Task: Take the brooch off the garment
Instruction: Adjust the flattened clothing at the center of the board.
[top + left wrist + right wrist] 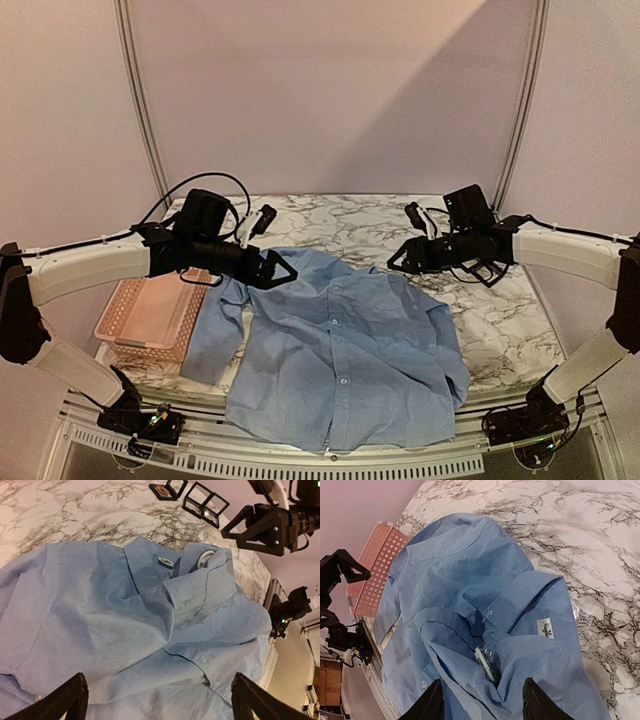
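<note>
Pink basket (150, 318): it sits at the left side of the table (500, 330), close to the left edge. Its pink side full of little holes shows.

Left gripper (283, 268): it hangs just above the left shoulder of the shirt, to the right of the basket. Its two fingers (65, 700) are wide apart and hold nothing.

Shirt (340, 350): it is light blue and wrinkly and lies in the middle of the table with the buttons up. The collar is at the far end. The left sleeve lies just beside the basket. The bottom of the shirt hangs over the near edge of the table.

Brooch (484, 661): it is a small pale round thing on the shirt, at the collar by the top buttons. A fold hides part of it.

Small boxes (206, 505): these are see-through boxes with dark frames on the marble, to the right of the collar. One has something brown in it, but I cannot tell what.

Right gripper (398, 262): it hangs above the right side of the collar. Its fingers (432, 702) are apart and hold nothing.

Open room: apart from the small boxes, there is bare marble right of the shirt, out to the right edge, and at the far side.
</note>
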`<state>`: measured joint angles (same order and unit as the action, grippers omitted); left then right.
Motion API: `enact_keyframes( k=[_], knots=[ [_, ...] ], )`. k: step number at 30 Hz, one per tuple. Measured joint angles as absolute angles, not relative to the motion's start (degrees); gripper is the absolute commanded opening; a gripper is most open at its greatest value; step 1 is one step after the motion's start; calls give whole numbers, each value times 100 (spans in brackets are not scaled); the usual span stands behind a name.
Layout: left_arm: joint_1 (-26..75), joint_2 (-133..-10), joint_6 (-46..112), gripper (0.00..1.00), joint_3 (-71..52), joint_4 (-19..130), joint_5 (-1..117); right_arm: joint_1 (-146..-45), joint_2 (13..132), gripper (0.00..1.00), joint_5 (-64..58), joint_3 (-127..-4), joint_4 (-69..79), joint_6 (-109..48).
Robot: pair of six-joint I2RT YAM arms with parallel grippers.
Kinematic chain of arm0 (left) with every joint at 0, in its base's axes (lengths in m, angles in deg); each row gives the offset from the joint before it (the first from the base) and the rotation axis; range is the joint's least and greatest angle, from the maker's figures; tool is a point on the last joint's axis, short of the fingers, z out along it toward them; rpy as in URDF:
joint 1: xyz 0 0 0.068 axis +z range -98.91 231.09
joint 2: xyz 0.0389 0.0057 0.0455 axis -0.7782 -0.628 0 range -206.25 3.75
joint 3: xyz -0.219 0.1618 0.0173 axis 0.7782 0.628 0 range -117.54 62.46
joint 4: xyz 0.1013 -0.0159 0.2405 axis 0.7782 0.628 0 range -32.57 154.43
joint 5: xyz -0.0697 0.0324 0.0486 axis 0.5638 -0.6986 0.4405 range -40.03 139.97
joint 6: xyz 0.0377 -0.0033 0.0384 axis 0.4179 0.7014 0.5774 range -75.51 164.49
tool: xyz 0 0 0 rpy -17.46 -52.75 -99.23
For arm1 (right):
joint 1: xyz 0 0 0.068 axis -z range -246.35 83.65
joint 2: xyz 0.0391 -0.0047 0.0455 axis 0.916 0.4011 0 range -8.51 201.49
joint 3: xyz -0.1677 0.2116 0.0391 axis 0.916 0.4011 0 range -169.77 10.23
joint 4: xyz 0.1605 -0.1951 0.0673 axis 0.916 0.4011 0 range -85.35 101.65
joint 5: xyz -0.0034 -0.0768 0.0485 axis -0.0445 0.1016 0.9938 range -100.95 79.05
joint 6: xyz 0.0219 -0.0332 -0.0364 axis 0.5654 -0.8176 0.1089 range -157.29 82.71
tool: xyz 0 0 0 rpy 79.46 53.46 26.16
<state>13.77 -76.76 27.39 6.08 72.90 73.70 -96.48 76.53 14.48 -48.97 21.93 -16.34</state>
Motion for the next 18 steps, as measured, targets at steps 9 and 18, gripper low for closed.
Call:
enact_keyframes(
  k=[9,18],
  knots=[
    [1375,-7676,2739,100,590,7322,7341,-9788,7799,39,1686,-4908,2171,-1695],
    [1375,-7676,2741,100,590,7322,7335,-9862,7976,6,1677,-4908,2175,-1765]
  ],
)
